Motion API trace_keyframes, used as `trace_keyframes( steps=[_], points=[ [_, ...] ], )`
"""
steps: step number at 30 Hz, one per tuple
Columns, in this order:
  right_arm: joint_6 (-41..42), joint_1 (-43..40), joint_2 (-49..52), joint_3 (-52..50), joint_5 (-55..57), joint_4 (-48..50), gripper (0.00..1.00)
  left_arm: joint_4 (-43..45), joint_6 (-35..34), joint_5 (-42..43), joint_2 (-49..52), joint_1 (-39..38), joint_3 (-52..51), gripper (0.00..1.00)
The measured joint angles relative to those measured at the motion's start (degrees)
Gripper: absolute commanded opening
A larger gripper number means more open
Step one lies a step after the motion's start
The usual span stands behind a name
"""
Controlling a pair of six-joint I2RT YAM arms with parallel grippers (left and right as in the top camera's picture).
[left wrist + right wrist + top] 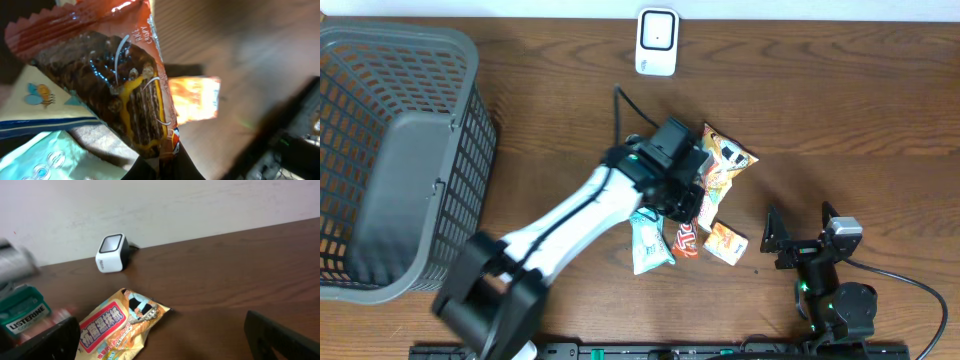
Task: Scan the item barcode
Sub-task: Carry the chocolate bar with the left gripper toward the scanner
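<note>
Glossy red-orange foil is filling the left wrist view. It is the wrapper of the chocolate wafer bar [125, 95], the item I am reading as the one to scan. Its crimped end is running down into the left gripper [160, 169], whose fingers are pressed together on it, as far as I can judge from so close. From overhead, the bar is held in the left gripper above a small pile in the middle of the table [840, 100]. The teal packet [648, 245] is below it on one side, the small orange packet [725, 243] is below it on the other, and the yellow snack bag [725, 160] is lying beyond the wrist. I am expecting the bar to handle light and fairly stiff along its length, since the wafer inside is giving it a spine. The film itself is looking slick and crinkly, so a pinch on the flat seal may be letting it swing or slip. The wafer will probably crack if I squeeze the body, so I am treating the sealed end as the right place to hold and leaving the printed faces uncovered. I cannot see a barcode on the side showing. The scanner [657, 42] is standing well apart at the far edge, with its window facing up. The right gripper [772, 240] is waiting with its fingers spread wide, holding nothing. The basket [400, 150] is sitting off to one side.
</note>
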Motion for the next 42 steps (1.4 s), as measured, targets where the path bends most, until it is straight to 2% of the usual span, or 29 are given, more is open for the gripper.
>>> trace_keyframes(
  steps=[4,13,14,15,16,17,20,28,37,42],
  points=[
    [0.00,0.00,0.00,0.00,0.02,0.00,0.99,0.28,-3.78,-4.20,3.48,-2.56,-0.11,0.08],
    [0.00,0.00,0.00,0.00,0.02,0.00,0.99,2.27,-7.30,-16.55,3.63,-7.85,-0.11,0.11],
    [0.00,0.00,0.00,0.00,0.02,0.00,0.99,2.80,-7.52,-17.31,3.65,-8.02,-0.11,0.15],
    [0.00,0.00,0.00,0.00,0.02,0.02,0.99,3.32,-7.74,-18.05,3.63,-8.13,-0.11,0.28],
    [0.00,0.00,0.00,0.00,0.02,0.00,0.99,3.82,-7.96,-18.91,3.65,-8.17,-0.11,0.53],
    [0.00,0.00,0.00,0.00,0.02,0.00,0.99,4.13,-7.96,-19.89,3.63,-8.20,-0.11,0.71],
    [0.00,0.00,0.00,0.00,0.00,0.00,0.99,4.17,-8.22,-22.93,3.63,-8.20,-0.11,0.84],
    [0.00,0.00,0.00,0.00,0.02,0.00,0.99,0.28,-8.41,-26.99,1.11,-8.15,-0.11,0.93],
    [0.00,0.00,0.00,0.00,0.02,0.00,0.99,-0.17,-7.67,-27.39,-15.89,-8.20,-0.09,0.95],
    [0.00,0.00,0.00,0.00,0.00,-0.02,0.99,3.34,-4.55,-30.75,-25.35,-8.20,-0.02,0.95]
  ],
)
